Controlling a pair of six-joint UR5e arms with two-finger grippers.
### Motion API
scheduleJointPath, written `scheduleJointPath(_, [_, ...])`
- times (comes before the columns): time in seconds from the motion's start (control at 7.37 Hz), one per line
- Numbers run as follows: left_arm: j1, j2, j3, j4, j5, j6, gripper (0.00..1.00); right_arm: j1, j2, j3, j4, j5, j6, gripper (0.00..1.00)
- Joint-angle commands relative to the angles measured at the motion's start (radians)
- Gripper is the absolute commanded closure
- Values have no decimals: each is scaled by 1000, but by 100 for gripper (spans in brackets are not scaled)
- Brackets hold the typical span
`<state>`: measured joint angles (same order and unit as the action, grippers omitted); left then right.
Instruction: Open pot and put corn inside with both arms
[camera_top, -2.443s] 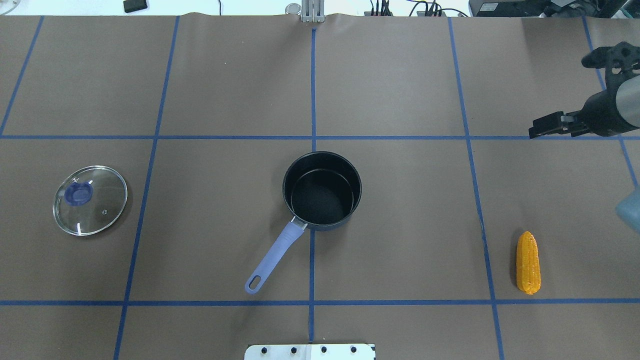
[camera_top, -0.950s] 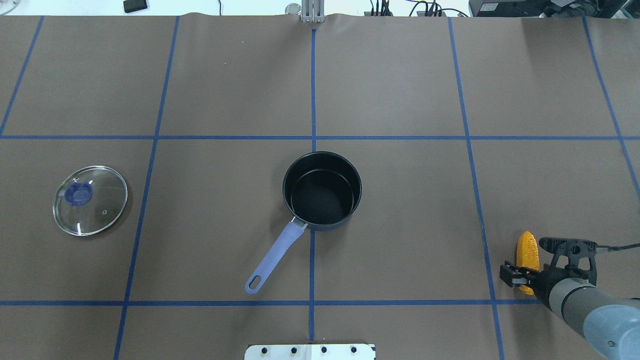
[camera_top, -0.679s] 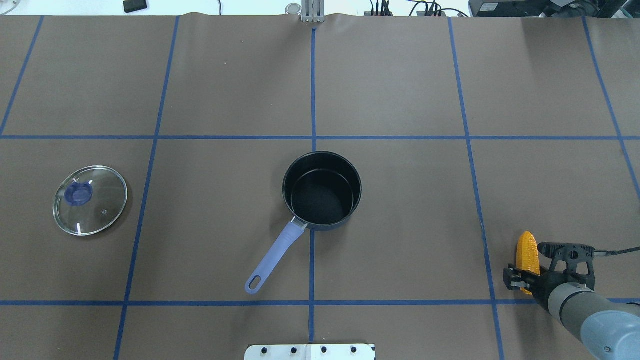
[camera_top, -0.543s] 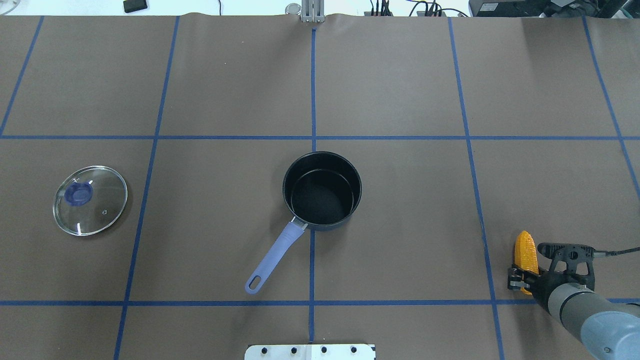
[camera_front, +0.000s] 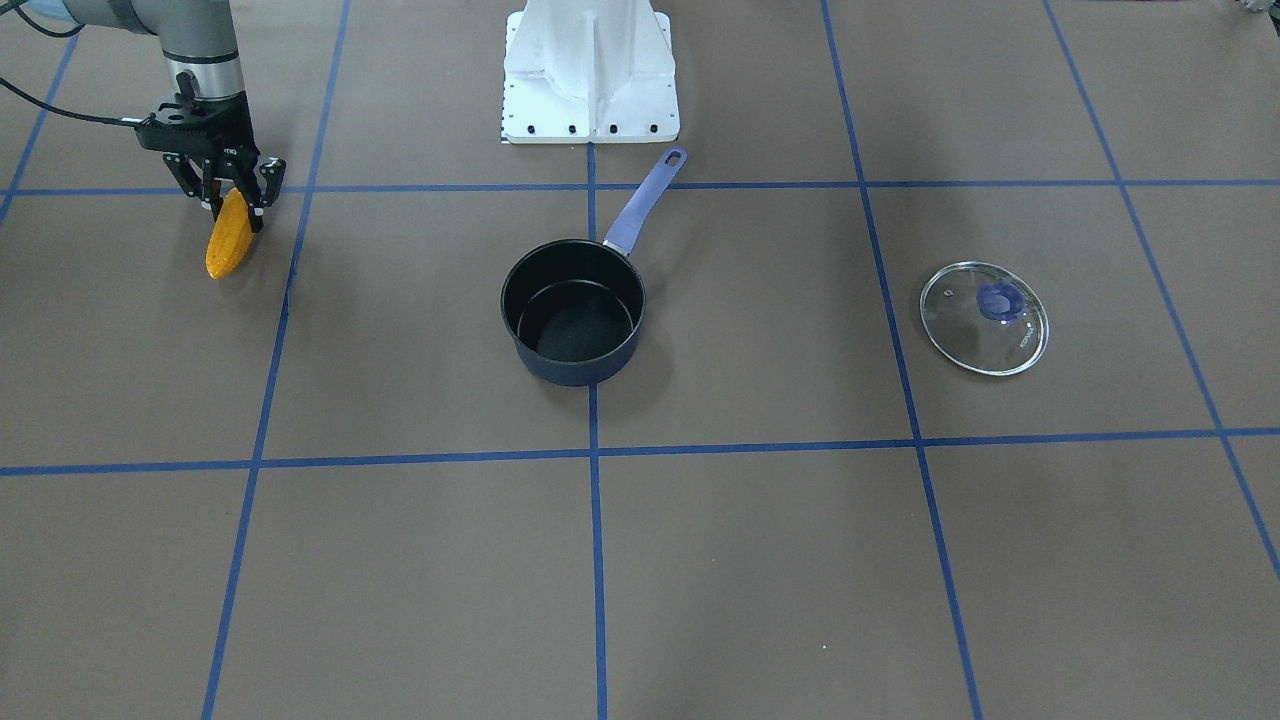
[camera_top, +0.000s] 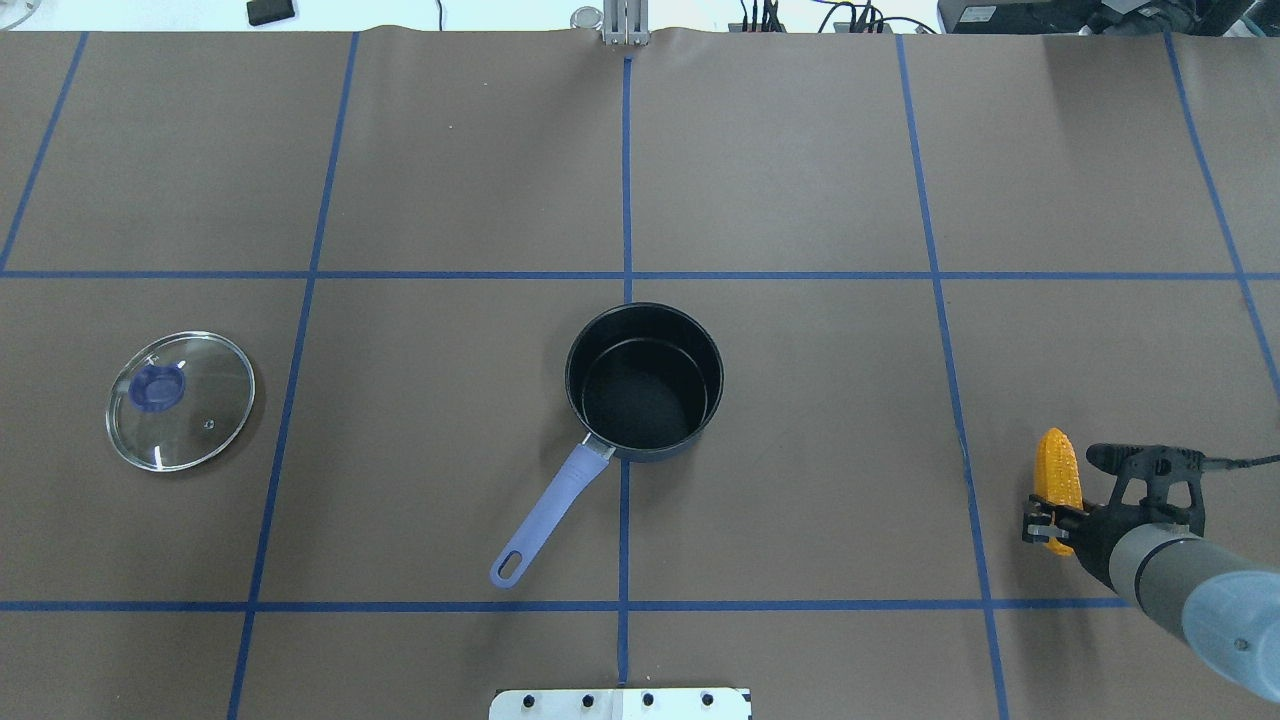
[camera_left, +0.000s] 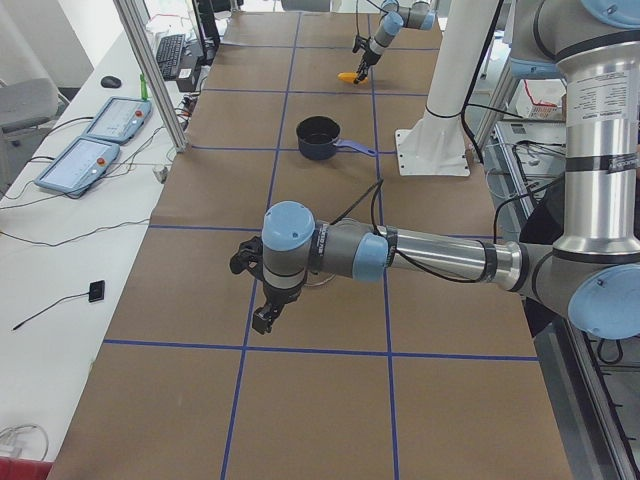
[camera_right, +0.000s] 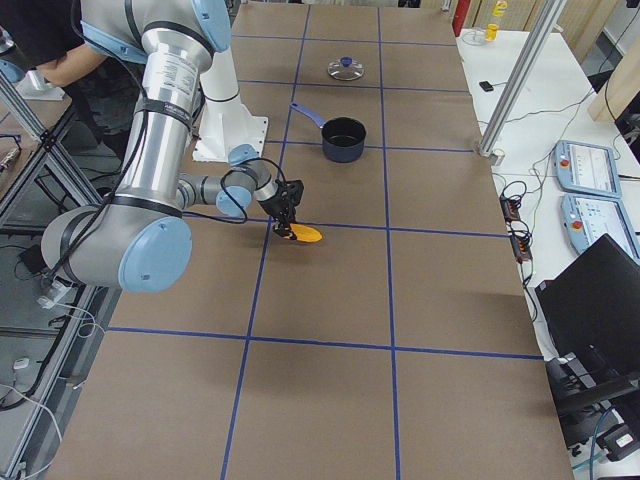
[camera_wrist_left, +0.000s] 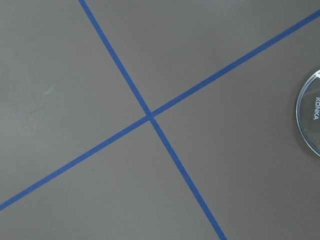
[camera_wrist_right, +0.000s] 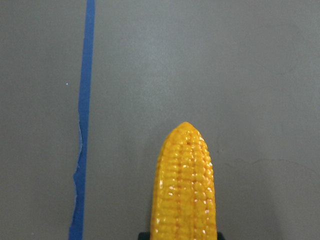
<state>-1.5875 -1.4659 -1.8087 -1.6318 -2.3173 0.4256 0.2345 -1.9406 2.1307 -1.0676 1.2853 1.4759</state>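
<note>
The orange-yellow corn (camera_top: 1057, 475) is at the near right of the table, and my right gripper (camera_top: 1048, 528) is shut on its thick end. The corn hangs from the gripper (camera_front: 222, 195) in the front-facing view (camera_front: 226, 243), tapered tip tilted down just above the paper. It shows in the lower middle of the right wrist view (camera_wrist_right: 185, 185). The dark pot (camera_top: 578, 350) with a lilac handle (camera_top: 548, 515) stands open and empty at the table's middle. My left gripper (camera_left: 262, 316) shows only in the exterior left view; I cannot tell if it is open or shut.
The glass lid (camera_top: 180, 400) with a blue knob lies flat on the left side of the table, apart from the pot. Its edge shows in the left wrist view (camera_wrist_left: 309, 115). The white base plate (camera_top: 620, 703) is at the near edge. Blue tape lines grid the brown paper.
My right arm swung from the far right down to the corn, shut on its thick end, and in the last half second raised it a little. Pot and lid have not moved.
</note>
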Motion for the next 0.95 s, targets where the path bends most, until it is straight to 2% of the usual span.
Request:
scheduleJointPath(0.0, [1, 16, -24, 19, -2, -4, 2, 184, 75, 3, 0, 173, -176, 100])
scheduleJointPath(0.27, [1, 41, 11, 11, -153, -25, 2, 358, 159, -9, -15, 325, -332, 100])
scheduleJointPath(0.41, [1, 47, 8, 6, -152, -18, 2, 414, 242, -34, -37, 385, -342, 100])
scheduleJointPath(0.54, [0, 55, 15, 12, -148, -25, 2, 437, 394, -49, -167, 403, -341, 100])
scheduleJointPath(0.68, [0, 80, 12, 13, -113, -28, 2, 439, 558, -57, -334, 401, -341, 100])
scheduleJointPath(0.81, [-2, 87, 17, 15, -61, -28, 2, 436, 692, -89, -451, 394, -330, 100])
